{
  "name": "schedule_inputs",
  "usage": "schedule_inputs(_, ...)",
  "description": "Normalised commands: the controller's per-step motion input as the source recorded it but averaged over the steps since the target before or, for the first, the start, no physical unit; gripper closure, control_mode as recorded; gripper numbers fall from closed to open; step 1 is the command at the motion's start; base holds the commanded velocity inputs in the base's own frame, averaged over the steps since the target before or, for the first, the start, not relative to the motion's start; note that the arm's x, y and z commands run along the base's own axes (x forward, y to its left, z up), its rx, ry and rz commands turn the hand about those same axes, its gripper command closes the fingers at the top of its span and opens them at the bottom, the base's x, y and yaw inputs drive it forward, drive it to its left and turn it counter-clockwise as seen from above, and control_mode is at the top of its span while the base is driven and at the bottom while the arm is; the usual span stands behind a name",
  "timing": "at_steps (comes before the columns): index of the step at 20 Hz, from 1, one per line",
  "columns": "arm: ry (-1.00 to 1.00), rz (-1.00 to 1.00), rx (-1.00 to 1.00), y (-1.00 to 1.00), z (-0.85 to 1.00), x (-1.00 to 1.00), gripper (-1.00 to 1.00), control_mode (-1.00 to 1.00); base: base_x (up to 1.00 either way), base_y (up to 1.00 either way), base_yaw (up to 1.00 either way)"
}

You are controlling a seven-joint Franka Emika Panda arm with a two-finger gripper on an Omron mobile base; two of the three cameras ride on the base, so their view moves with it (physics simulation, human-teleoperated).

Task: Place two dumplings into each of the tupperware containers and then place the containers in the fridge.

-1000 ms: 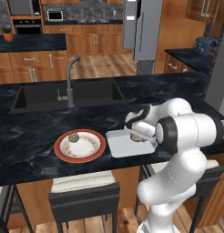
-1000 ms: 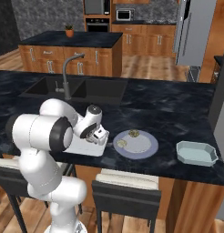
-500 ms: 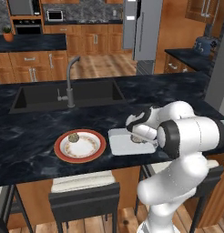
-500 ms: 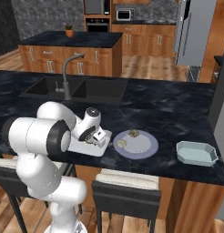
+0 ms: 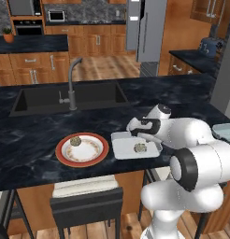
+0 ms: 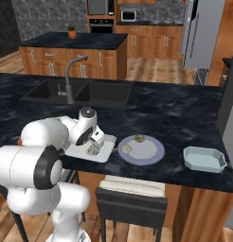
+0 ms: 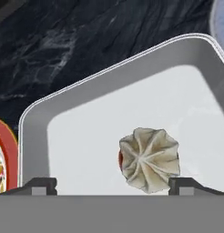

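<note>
Dumplings: one (image 7: 149, 159) lies in the white tray (image 7: 77, 136), two (image 6: 138, 139) lie on the round purple-rimmed plate, and one (image 5: 75, 141) lies on the red-rimmed plate (image 5: 82, 161).
Pincer: the pincer (image 7: 112, 184) stands wide over the tray; its tips are on both sides of the dumpling and well apart from it, so it holds nothing.
Done: the white tray has one of its two dumplings, I judge.
Left: the rectangular container (image 6: 204, 159) is empty and needs two, and the white tray needs one more. Both containers are on the desk (image 6: 175, 113), so the fridge (image 6: 199, 33) step is not yet begun.
Right base view: it gives both containers and what is in them.
Left base view: it gives the plate with its dumpling; the arm covers the place of the purple-rimmed plate.
Hand view: it gives the gap of the tips and the folds of the dumpling.
</note>
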Motion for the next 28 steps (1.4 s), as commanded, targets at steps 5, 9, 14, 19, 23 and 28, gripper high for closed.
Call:
schedule_inputs(5,0.01,0.25,-0.12,0.44,0.93,-0.54,-1.0,-1.0,0.0,0.0,0.0)
schedule_inputs(9,-0.01,0.27,-0.06,0.98,0.43,-0.04,-1.0,-1.0,0.0,0.0,0.0)
schedule_inputs(14,-0.09,0.2,-0.02,1.0,0.05,0.02,-1.0,-1.0,0.0,0.0,0.0)
schedule_inputs(19,-0.09,0.18,-0.06,1.0,0.0,0.15,-1.0,-1.0,0.0,0.0,0.0)
schedule_inputs(23,-0.08,0.16,-0.08,0.99,0.0,0.17,-1.0,-1.0,0.0,0.0,0.0)
schedule_inputs(28,-0.04,0.07,-0.08,0.76,0.0,0.3,-1.0,-1.0,0.0,0.0,0.0)
